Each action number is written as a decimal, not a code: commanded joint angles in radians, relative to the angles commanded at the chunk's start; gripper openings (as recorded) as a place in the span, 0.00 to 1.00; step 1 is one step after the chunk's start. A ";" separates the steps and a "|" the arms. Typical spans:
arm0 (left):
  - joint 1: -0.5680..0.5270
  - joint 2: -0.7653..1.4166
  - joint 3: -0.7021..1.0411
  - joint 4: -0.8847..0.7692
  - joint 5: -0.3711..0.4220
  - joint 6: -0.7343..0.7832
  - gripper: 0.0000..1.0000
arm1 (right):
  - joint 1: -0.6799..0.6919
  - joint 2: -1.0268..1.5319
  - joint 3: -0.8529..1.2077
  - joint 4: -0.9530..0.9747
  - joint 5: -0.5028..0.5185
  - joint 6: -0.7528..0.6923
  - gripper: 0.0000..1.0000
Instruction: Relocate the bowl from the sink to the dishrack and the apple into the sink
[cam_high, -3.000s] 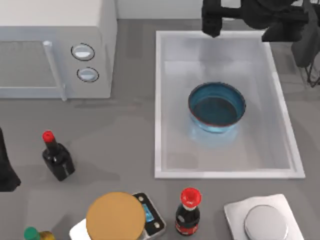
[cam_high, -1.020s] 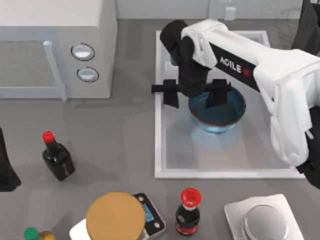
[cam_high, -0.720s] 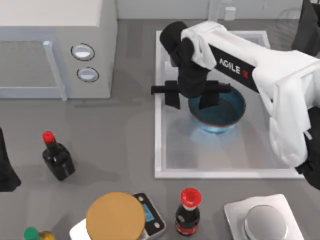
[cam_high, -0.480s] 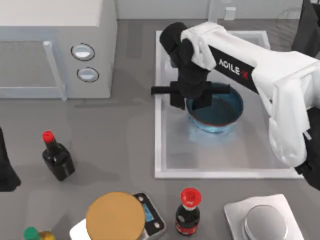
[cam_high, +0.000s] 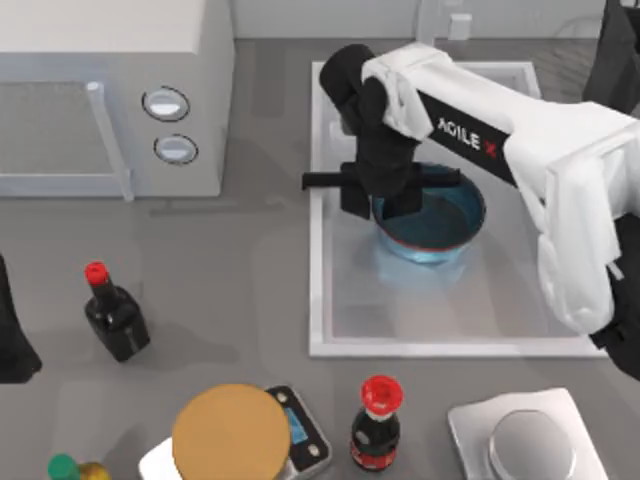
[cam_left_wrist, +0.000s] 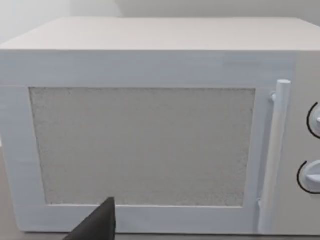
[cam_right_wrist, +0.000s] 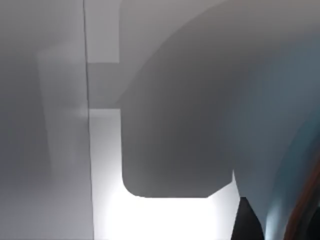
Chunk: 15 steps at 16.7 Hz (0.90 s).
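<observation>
The glossy blue bowl (cam_high: 440, 215) with a reddish-brown rim sits in the upper half of the white sink (cam_high: 322, 300). My right arm reaches in from the right, and my right gripper (cam_high: 378, 198) is shut on the bowl's left rim, one finger inside and one outside. In the right wrist view the bowl's blue wall (cam_right_wrist: 300, 150) curves close beside a dark fingertip (cam_right_wrist: 247, 222). My left gripper (cam_high: 10, 335) is parked at the table's left edge, facing the microwave (cam_left_wrist: 145, 145). The apple and the dishrack are out of view.
The microwave (cam_high: 110, 100) fills the back left. Two dark red-capped bottles (cam_high: 115, 320) (cam_high: 377, 425) stand in front, with a tan disc (cam_high: 232, 435) on a scale between them. A silver plate (cam_high: 530, 440) lies front right. The faucet post (cam_high: 458, 25) rises behind the sink.
My right arm came down from the back into the sink. Its fingers, spread wide over the bowl's left rim a second ago, have shut on that rim.
</observation>
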<state>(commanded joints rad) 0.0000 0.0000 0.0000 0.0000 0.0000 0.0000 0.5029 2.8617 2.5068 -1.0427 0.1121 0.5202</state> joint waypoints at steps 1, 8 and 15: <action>0.000 0.000 0.000 0.000 0.000 0.000 1.00 | 0.000 0.000 0.000 0.000 0.000 0.000 0.00; 0.000 0.000 0.000 0.000 0.000 0.000 1.00 | 0.078 -0.174 -0.104 -0.084 0.010 0.075 0.00; 0.000 0.000 0.000 0.000 0.000 0.000 1.00 | 0.303 -0.727 -0.403 -0.334 0.038 0.300 0.00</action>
<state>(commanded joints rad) 0.0000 0.0000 0.0000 0.0000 0.0000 0.0000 0.8057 2.1344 2.1043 -1.3772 0.1498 0.8202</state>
